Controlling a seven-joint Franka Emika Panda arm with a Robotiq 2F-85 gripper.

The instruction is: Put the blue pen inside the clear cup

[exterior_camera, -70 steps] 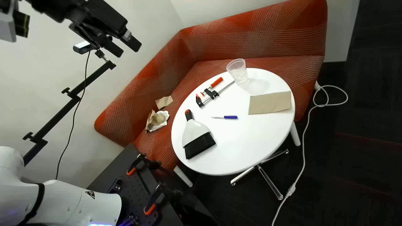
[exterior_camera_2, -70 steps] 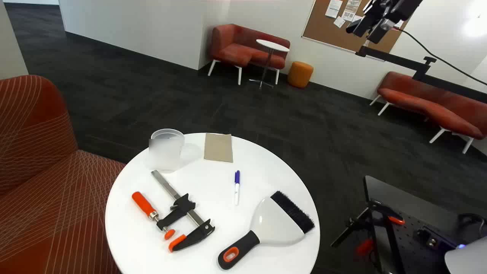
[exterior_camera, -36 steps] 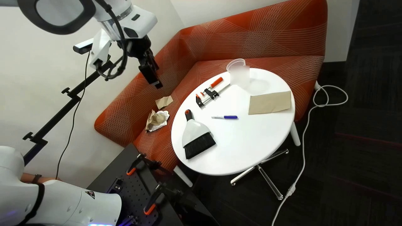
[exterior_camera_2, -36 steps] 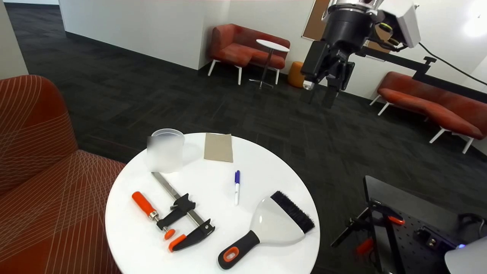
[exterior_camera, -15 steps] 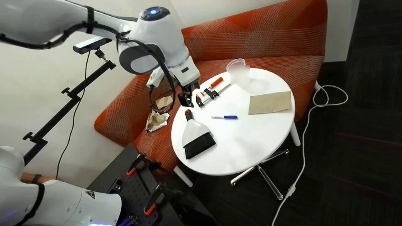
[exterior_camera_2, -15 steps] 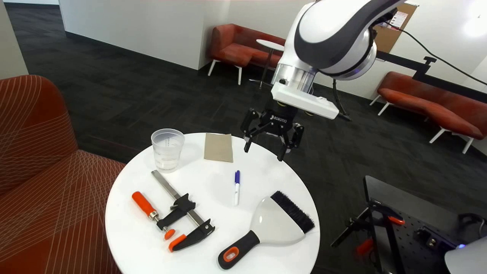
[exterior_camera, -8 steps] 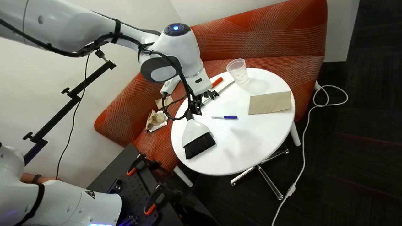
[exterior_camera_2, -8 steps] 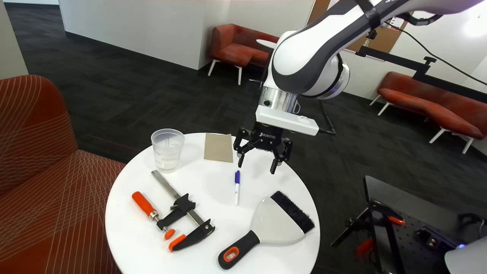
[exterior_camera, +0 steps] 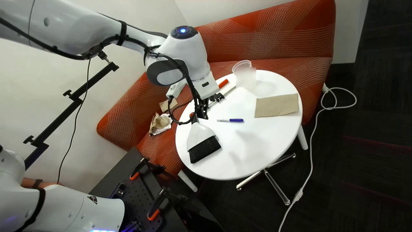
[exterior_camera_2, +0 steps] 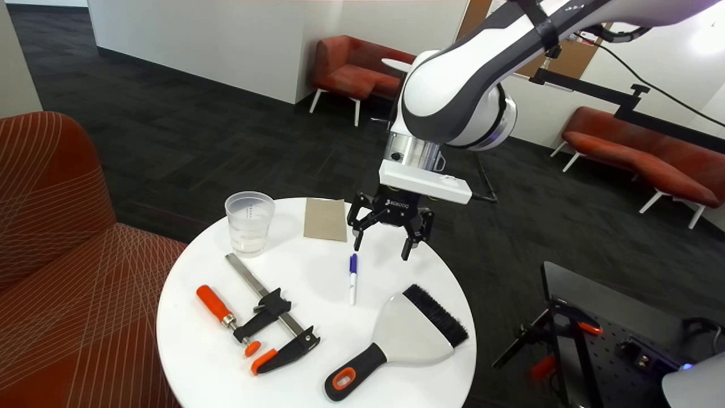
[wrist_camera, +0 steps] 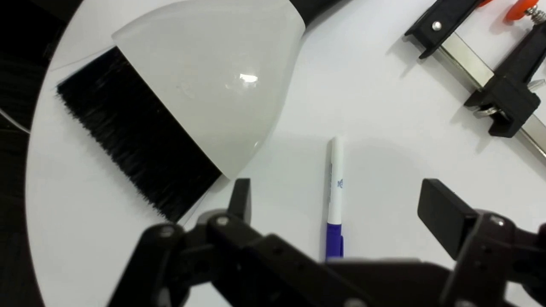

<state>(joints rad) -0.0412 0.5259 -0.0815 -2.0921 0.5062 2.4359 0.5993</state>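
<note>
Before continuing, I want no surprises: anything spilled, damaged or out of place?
Crumpled paper lies on the bench like litter. In an exterior view, a blurred square hides much of the clear cup, perhaps an image glitch.

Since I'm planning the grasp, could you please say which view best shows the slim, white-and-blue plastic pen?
The wrist view: the pen appears largest there, its print visible, though the black two-fingered gripper hides its cap end. Both exterior views show it whole but smaller.

blue pen (exterior_camera_2: 353, 280) — white-barrelled, blue-capped, lying flat; clear cup (exterior_camera_2: 249, 224) — tapered, upright; both on table (exterior_camera_2: 317, 277), apart
</note>
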